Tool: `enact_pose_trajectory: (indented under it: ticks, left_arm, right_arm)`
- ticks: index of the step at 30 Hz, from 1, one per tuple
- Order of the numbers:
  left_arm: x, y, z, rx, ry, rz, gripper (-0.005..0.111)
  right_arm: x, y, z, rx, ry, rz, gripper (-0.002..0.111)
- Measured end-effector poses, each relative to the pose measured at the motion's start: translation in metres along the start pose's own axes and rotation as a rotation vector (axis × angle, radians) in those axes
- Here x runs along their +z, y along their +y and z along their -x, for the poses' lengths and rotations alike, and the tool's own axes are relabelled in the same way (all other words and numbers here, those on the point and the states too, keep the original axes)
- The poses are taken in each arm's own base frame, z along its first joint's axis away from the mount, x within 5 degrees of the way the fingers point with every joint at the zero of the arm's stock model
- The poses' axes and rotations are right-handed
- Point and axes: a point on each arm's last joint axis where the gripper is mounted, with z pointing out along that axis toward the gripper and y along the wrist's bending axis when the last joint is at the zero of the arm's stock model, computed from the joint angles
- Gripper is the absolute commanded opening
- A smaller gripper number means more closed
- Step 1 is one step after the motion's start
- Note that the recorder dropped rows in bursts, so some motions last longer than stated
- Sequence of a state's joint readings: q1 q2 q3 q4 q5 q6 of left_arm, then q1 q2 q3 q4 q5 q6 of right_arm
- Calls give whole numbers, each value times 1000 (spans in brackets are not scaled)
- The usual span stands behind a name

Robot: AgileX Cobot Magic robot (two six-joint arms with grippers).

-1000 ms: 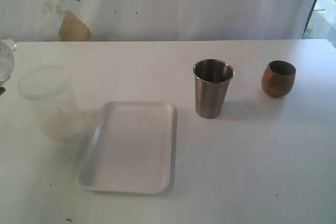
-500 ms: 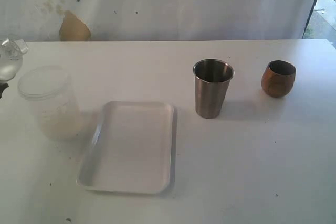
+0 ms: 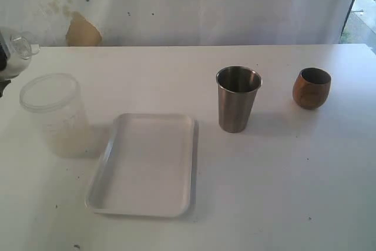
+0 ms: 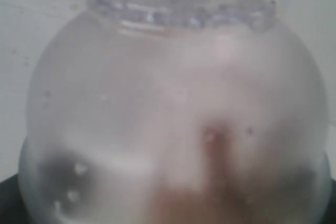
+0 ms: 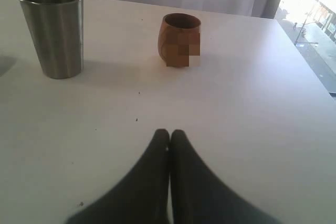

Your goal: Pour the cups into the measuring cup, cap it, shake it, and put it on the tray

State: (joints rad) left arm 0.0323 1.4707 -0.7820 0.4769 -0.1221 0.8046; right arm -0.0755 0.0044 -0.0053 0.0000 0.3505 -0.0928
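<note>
The steel tumbler (image 3: 238, 99) (image 5: 51, 30) stands upright right of the tray (image 3: 120, 204). Farther right sits the brown wooden cup (image 3: 311, 88) (image 5: 179, 40). No clear cup with graduation marks shows. At the far left edge my left gripper (image 3: 2, 63) holds up a clear rounded plastic piece with a ribbed neck (image 3: 16, 54). That piece (image 4: 173, 108) fills the left wrist view and hides the fingers. My right gripper (image 5: 169, 132) is shut and empty, well above the bare table, short of both cups and touching neither.
A cloudy frosted plastic container (image 3: 54, 116) stands open-topped just left of the tray, below the held piece. A white curtain hangs behind the table, with a tan patch (image 3: 82, 30) on it. The table's right edge (image 5: 315, 72) lies beyond the wooden cup.
The clear rounded piece at the left edge has risen and shifted slightly right, tilting as it went. The cups, the tray and the frosted container have not moved.
</note>
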Motion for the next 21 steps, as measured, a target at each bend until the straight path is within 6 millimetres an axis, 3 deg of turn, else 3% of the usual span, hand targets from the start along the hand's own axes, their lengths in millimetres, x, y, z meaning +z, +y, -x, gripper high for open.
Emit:
enact_pose_trajectory:
  ticks: [8,21]
  left_arm:
    - [11,-8,-3,153,5,-37,0]
    - [16,-7,1,133,-45,10,0]
  right_arm:
    - [0,0,0,0,0,0,0]
    - [0,0,0,0,0,0,0]
